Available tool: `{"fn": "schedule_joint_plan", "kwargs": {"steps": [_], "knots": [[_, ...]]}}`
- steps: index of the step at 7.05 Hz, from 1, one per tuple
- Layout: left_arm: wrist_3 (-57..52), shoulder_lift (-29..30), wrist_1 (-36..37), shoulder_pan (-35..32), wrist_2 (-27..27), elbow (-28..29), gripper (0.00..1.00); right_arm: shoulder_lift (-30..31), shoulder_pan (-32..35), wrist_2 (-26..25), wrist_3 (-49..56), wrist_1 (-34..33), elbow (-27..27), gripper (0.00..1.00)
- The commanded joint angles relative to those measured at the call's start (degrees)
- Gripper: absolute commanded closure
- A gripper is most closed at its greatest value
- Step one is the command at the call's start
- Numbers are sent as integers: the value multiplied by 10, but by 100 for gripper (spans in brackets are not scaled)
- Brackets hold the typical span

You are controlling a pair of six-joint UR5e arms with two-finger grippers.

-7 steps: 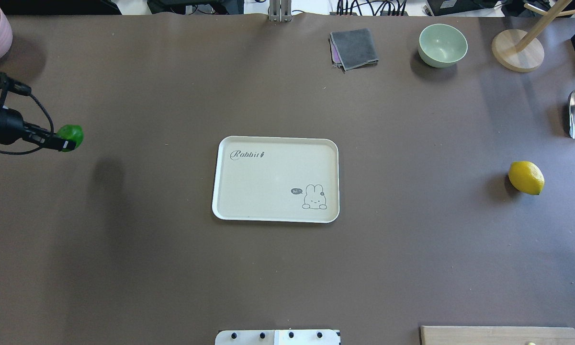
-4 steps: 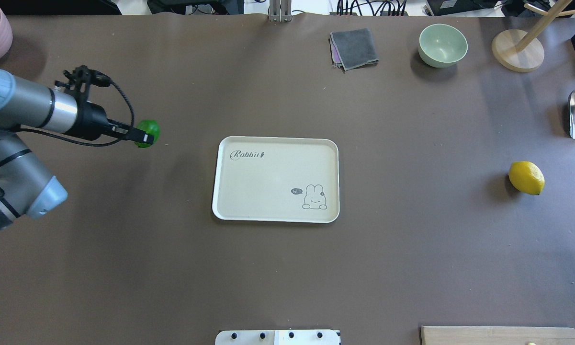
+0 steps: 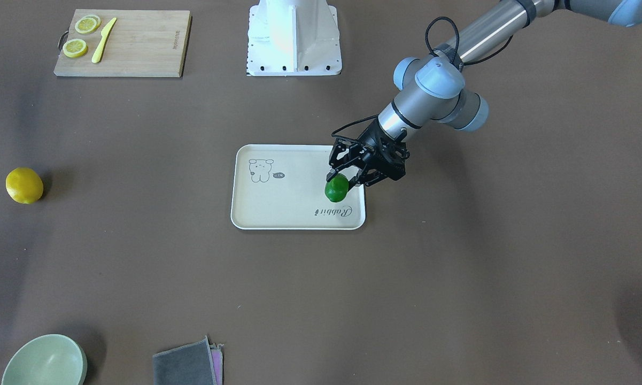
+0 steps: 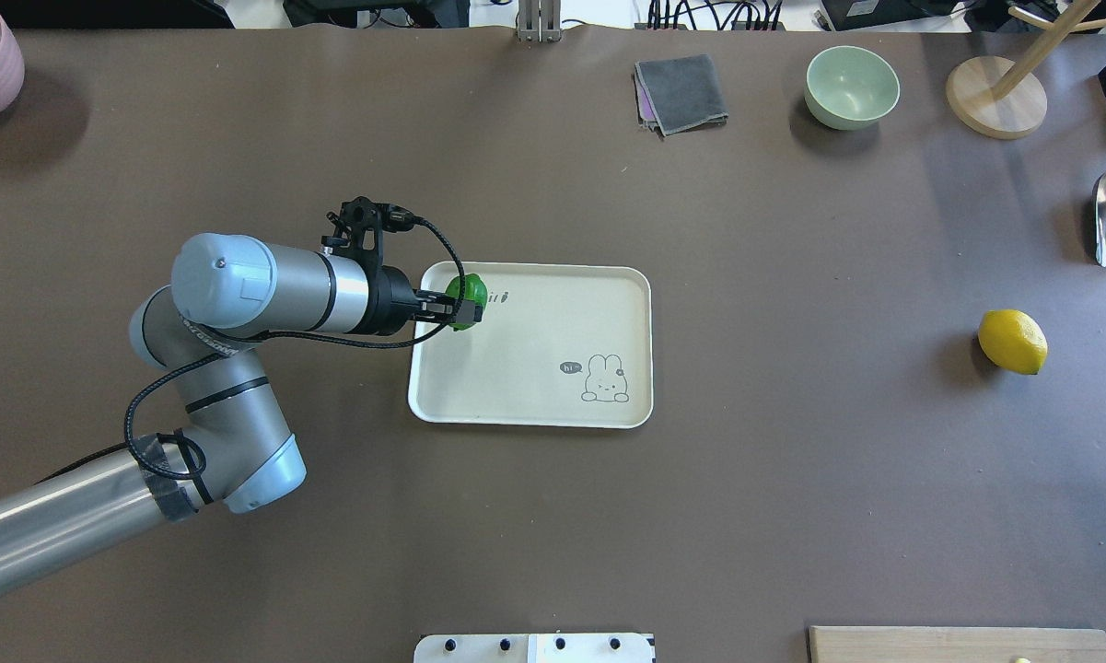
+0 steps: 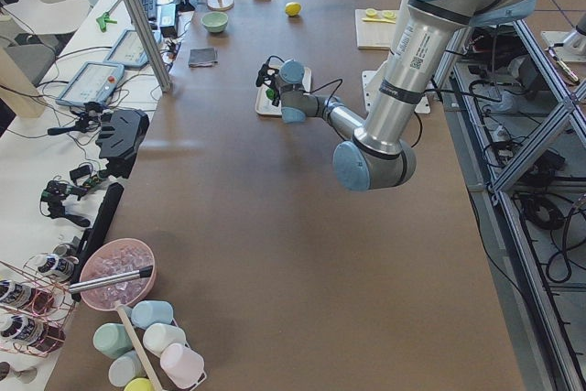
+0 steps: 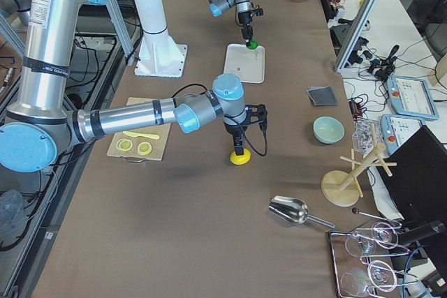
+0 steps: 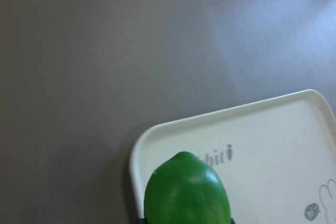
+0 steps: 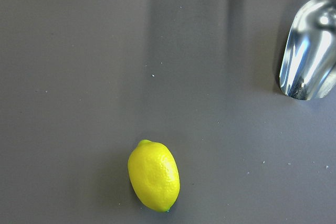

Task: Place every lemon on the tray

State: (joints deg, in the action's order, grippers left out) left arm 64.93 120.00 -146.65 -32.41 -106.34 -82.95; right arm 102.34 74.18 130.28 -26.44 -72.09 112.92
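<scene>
Because the tray [image 4: 553, 405] sits mid-table, your left gripper [image 4: 460, 308] hangs over its "Rabbit" corner, clamped on the green lemon [image 3: 336, 189] for release. Your yellow lemon [image 4: 1012, 342] lies well apart on the table; whether the right gripper [image 6: 239, 150] above it is parted or closed can't be told.

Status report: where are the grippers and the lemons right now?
Left gripper shut on green lemon, over tray corner by the Rabbit script. Right gripper seen only from the side, state unclear. Yellow lemon on table, off tray. No obstruction seen.
</scene>
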Motion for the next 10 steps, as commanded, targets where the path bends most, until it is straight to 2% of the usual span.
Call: {"fn": "schedule_joint_plan", "kwargs": {"steps": [1,3,4,5,6,7,9,10], "knots": [[-1,1,-1,5,12,3,2,1,0,1,4,1,-1,0],[-2,-14,1,-10,18,-29,2,1,1,1,6,1,5,0],[-3,-40,9,-47,-16,-42,2,1,1,-4,4,0,5,0],[-11,-61,8,-122,-107,-41,2,5,0,-8,5,0,-1,0],[-107,-108,3,-172,-164,-42,2,19,-12,-14,12,2,-2,0],[-204,-135,8,-217,-200,-40,2,29,-34,-21,9,34,-7,0],[-265,-169,8,-237,-204,-37,2,8,-88,-66,11,50,-36,0],[-265,-169,8,-237,-204,-37,2,-44,-99,-66,10,51,-81,0]]}}
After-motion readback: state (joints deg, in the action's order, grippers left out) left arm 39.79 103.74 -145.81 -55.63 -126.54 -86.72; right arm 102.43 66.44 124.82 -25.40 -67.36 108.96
